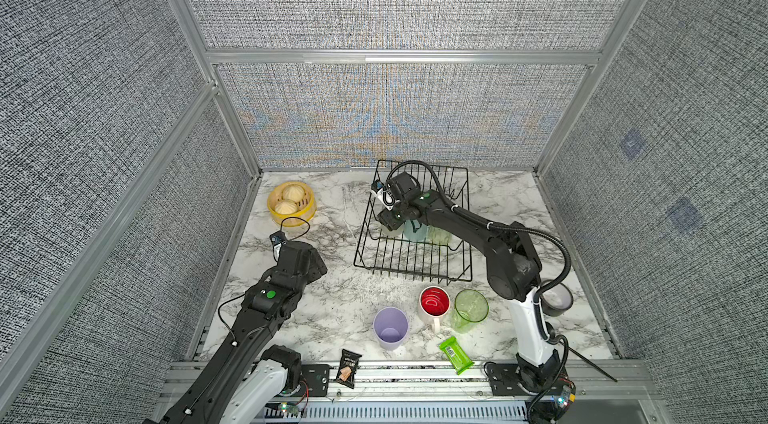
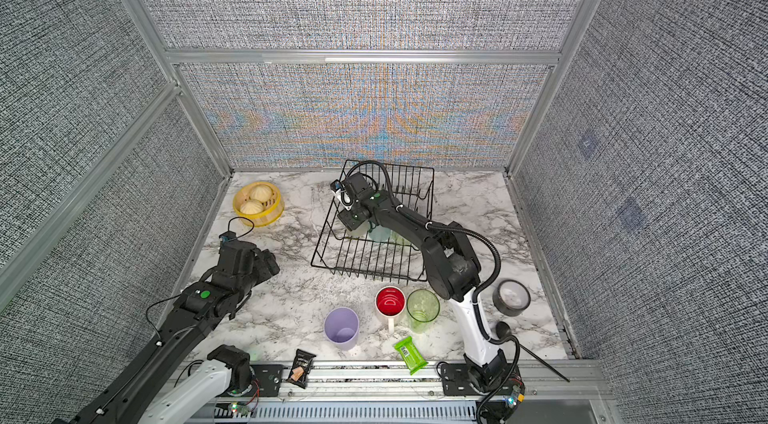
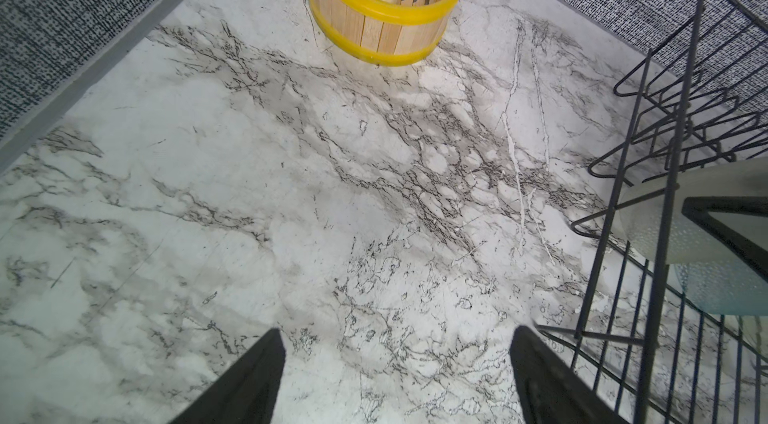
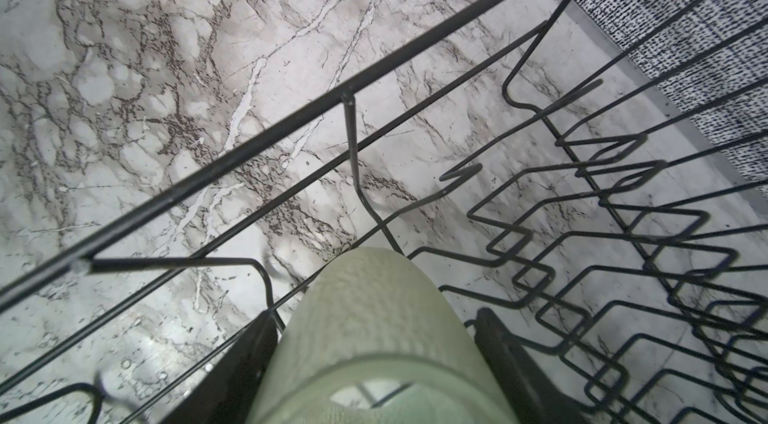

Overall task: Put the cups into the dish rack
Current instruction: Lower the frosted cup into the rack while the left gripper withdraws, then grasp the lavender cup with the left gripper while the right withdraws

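Observation:
The black wire dish rack [image 1: 415, 268] stands at the back middle of the table. My right gripper [image 4: 375, 315] reaches into its left side. Its fingers flank a frosted pale yellow-green cup [image 4: 370, 285] that rests tilted on the wires, with a thin gap at one finger. A teal cup [image 1: 415, 231] and a pale green cup [image 1: 439, 235] sit in the rack beside it. In front of the rack stand a lavender cup [image 1: 390, 327], a white red-lined mug [image 1: 434, 303] and a clear green tumbler [image 1: 471, 310]. My left gripper [image 3: 397, 332] hovers open and empty over bare marble, left of the rack.
A yellow steamer basket [image 1: 291, 202] with buns stands at the back left. A black snack packet [image 1: 348, 368] and a green packet [image 1: 456, 354] lie at the front edge. A roll of grey tape [image 1: 557, 297] sits at the right behind my right arm.

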Tool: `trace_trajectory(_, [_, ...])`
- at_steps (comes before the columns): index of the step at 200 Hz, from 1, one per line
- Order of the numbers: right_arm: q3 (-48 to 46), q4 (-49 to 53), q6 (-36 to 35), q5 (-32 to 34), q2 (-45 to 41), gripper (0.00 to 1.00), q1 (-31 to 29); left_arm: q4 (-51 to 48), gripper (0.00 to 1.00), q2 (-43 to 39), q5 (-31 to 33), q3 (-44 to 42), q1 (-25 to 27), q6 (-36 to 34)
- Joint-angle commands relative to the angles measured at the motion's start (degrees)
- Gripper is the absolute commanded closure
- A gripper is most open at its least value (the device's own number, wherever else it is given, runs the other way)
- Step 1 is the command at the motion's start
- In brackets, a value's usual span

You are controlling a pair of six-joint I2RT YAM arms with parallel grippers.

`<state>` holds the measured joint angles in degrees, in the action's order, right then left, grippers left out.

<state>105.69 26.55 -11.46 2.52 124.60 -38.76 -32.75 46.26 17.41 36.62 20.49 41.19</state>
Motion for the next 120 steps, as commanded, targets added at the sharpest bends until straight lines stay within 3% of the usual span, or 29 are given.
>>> trace_trajectory(1, [-0.29, -0.62, -0.33, 2.45, -0.57, 0.25, -0.26, 0.77, 0.15, -0.21, -1.13, 0.58, -0.02, -0.1])
trace_trajectory(37, [-0.84, -1.09, 1.16, 2.69, -2.43, 0.13, -0.28, 2.49, 0.14, -0.48, -5.26, 0.73, -0.05, -0.28])
trace_trajectory(73, [-2.74, -2.27, 3.12, 1.55, -6.22, 0.13, -0.26, 5.68, 0.11, 0.18, -18.02, 1.22, -0.03, -3.42])
trace_trajectory(120, [-9.21, -5.51, 8.34, 0.46, -16.55, 0.13, -0.18, 3.55, 0.11, -2.06, -27.02, 4.27, 0.25, -5.49])
